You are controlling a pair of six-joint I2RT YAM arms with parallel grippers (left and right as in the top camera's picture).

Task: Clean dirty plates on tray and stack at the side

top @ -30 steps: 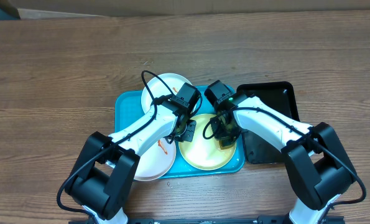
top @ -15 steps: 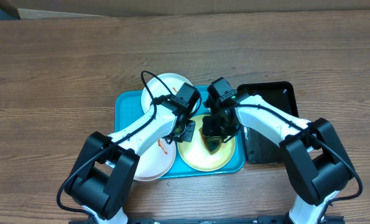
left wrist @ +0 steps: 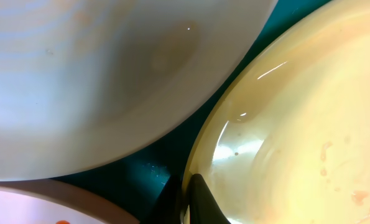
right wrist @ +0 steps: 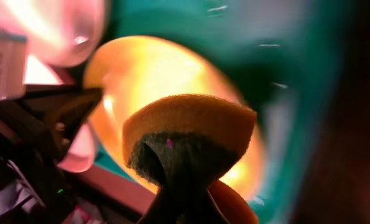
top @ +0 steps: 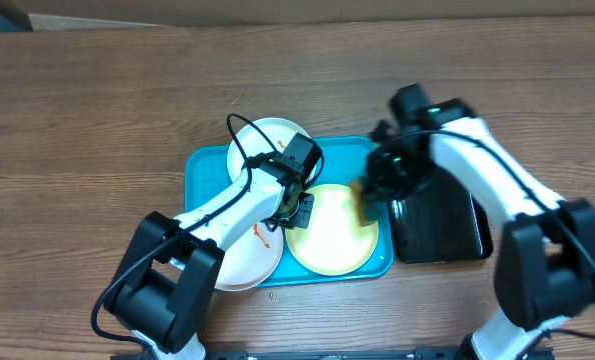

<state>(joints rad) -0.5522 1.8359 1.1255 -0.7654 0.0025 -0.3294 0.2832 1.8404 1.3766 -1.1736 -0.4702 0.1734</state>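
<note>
Three plates lie on the teal tray [top: 202,170]: a white plate [top: 262,140] at the back, a second white plate [top: 239,258] at front left with an orange smear, and a pale yellow-green plate [top: 332,238] at front right. My left gripper [top: 299,208] is shut on the yellow-green plate's [left wrist: 296,124] left rim, its fingers [left wrist: 200,205] pinching the edge. Faint reddish marks remain on that plate. My right gripper [top: 369,195] hovers over the plate's right edge, shut on a yellow and dark green sponge [right wrist: 191,124].
A smaller black tray [top: 442,225] sits directly right of the teal tray, partly under my right arm. Brown wooden table [top: 97,100] surrounds both trays. The back white plate [left wrist: 110,81] sits close to the yellow-green one.
My right arm has swung right and back with the sponge, from the middle of the yellow-green plate to its right edge by the black tray. My left arm has stayed still.
</note>
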